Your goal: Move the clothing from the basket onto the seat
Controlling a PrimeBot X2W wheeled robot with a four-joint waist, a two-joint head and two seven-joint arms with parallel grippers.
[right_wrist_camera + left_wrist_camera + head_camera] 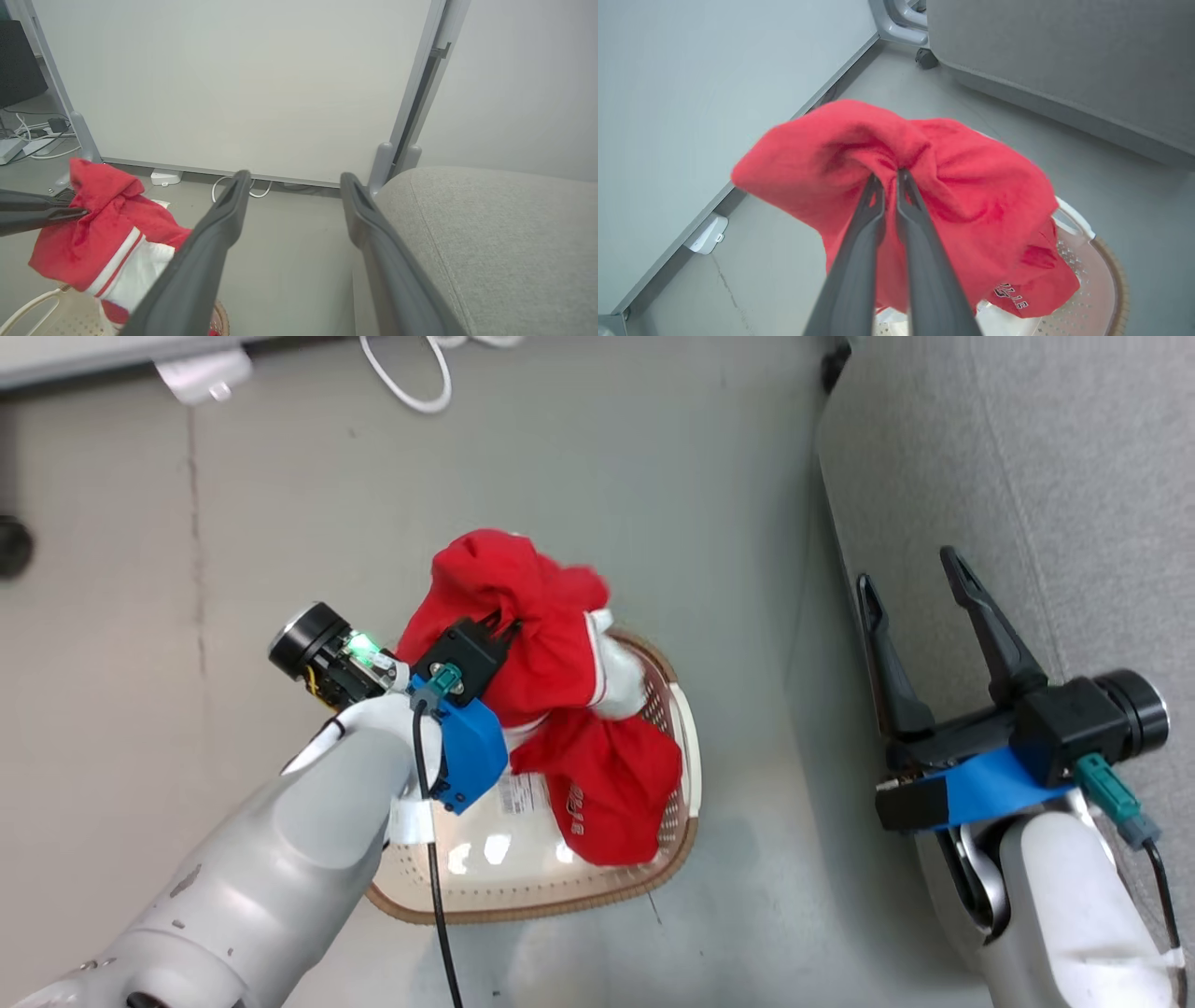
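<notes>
On my rig I log:
- Left forearm (280, 859): smooth pale grey shell, with a white tape band (409, 821).
- Left wrist: blue bracket (471, 747), teal plug (446, 679), thin black cable (436, 896), round black camera (303, 639) with a green light (359, 644).
- Left gripper (889, 175) and right gripper (907, 569): two long, dark, tapering fingers each.

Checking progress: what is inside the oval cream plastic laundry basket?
Red fabric clothing with white trim, held by the shut left gripper, and a white label. Anything under the fabric is hidden.

Soft, even light is filling the room; glare is glinting inside the basket (485, 854), and the clothing (971, 186) is showing blurred edges.
</notes>
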